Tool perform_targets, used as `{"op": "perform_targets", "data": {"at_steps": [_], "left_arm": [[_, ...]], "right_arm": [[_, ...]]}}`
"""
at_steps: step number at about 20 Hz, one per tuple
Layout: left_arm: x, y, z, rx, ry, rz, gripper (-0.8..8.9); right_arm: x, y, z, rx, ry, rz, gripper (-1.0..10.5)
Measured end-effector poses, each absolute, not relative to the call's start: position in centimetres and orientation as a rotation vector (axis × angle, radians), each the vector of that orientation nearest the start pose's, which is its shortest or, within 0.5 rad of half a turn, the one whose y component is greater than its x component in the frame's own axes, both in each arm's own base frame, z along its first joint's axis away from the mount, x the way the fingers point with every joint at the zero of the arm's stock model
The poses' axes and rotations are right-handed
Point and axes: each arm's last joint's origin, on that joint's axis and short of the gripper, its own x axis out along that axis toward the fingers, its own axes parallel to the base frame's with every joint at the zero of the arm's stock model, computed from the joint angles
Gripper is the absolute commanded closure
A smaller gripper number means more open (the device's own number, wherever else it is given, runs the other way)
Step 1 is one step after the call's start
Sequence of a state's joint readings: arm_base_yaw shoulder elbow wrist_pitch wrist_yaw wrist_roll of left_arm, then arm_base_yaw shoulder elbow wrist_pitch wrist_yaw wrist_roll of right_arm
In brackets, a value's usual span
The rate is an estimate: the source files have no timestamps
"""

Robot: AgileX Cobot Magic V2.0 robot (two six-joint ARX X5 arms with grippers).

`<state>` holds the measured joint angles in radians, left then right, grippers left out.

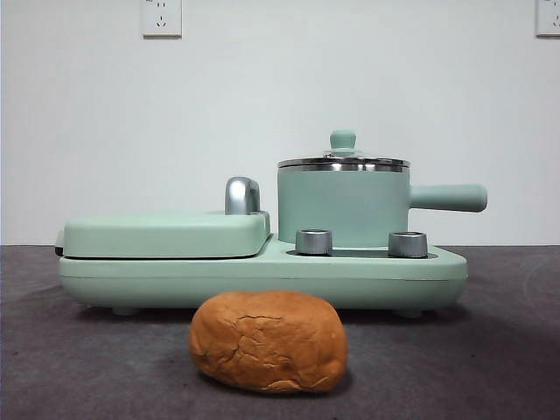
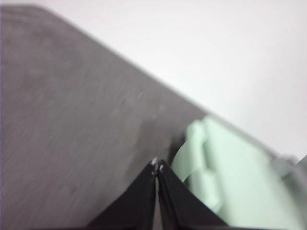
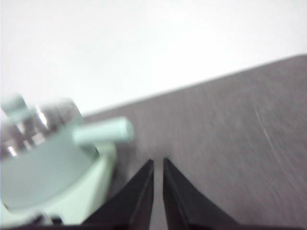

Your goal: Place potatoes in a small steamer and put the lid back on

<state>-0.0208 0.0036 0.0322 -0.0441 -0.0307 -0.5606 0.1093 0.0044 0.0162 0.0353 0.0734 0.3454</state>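
From my station I find the bench (image 1: 70, 350) covered in a dark grey, faintly streaked surface, backed by a plain white wall carrying 2 white sockets, 1 high at the left (image 1: 161, 17) and 1 at the upper right corner (image 1: 548, 17).

The potatoes (image 1: 269, 340) lie on the bench as 1 orange-brown, cracked lump, in front of the mint-green cooker base (image 1: 262, 276) and apart from it. The small steamer (image 1: 343, 208) stands on the right part of that base, its straight handle pointing right, behind 2 steel knobs. The lid (image 1: 343, 161) sits closed on the steamer's steel rim, green knob on top. A flat green griddle cover (image 1: 164, 234) occupies the left part of the base, with a steel handle (image 1: 241, 195) at its near-centre edge.

The left gripper (image 2: 158, 165) hangs over bare bench beside the griddle end, jaws pressed together at the tips and holding nothing. The right gripper (image 3: 158, 162) hangs beside the steamer handle, jaws nearly together with a narrow gap, holding nothing. Both wrist views are blurred.
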Motion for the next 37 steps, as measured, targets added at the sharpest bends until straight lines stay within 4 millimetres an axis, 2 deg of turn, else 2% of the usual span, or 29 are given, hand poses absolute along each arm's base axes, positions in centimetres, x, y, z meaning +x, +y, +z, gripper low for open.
{"op": "perform_targets", "data": {"at_steps": [4, 6, 10, 16, 20, 24, 30, 37], "left_arm": [[9.4, -0.1, 18.8, -0.566, -0.174, -0.039, 8.07], [9.3, -0.1, 19.3, -0.569, -0.205, -0.049, 8.07], [9.4, -0.2, 20.2, -0.568, -0.122, -0.052, 8.07], [9.0, -0.6, 25.4, -0.481, -0.074, -0.207, 8.07], [9.7, -1.0, 27.5, -0.365, 0.051, -0.283, 8.07], [11.0, -1.3, 28.6, -0.262, 0.183, -0.369, 8.08], [12.9, -1.8, 29.7, -0.107, 0.302, -0.481, 8.08], [13.8, -2.8, 30.2, 0.147, 0.346, -0.594, 8.08]], "right_arm": [[9.5, 0.8, 18.5, 0.388, -0.166, 0.068, 9.3], [9.4, 0.8, 19.1, 0.394, -0.186, 0.073, 9.3], [8.7, 0.7, 21.3, 0.412, -0.171, 0.073, 9.3], [7.6, 0.8, 25.1, 0.389, -0.062, 0.127, 9.3], [7.6, 1.1, 26.6, 0.326, 0.017, 0.215, 9.3], [8.1, 1.5, 27.6, 0.229, 0.093, 0.304, 9.3], [9.4, 2.0, 28.0, 0.091, 0.22, 0.45, 9.3], [11.0, 2.4, 27.9, -0.036, 0.317, 0.54, 9.3]]}}
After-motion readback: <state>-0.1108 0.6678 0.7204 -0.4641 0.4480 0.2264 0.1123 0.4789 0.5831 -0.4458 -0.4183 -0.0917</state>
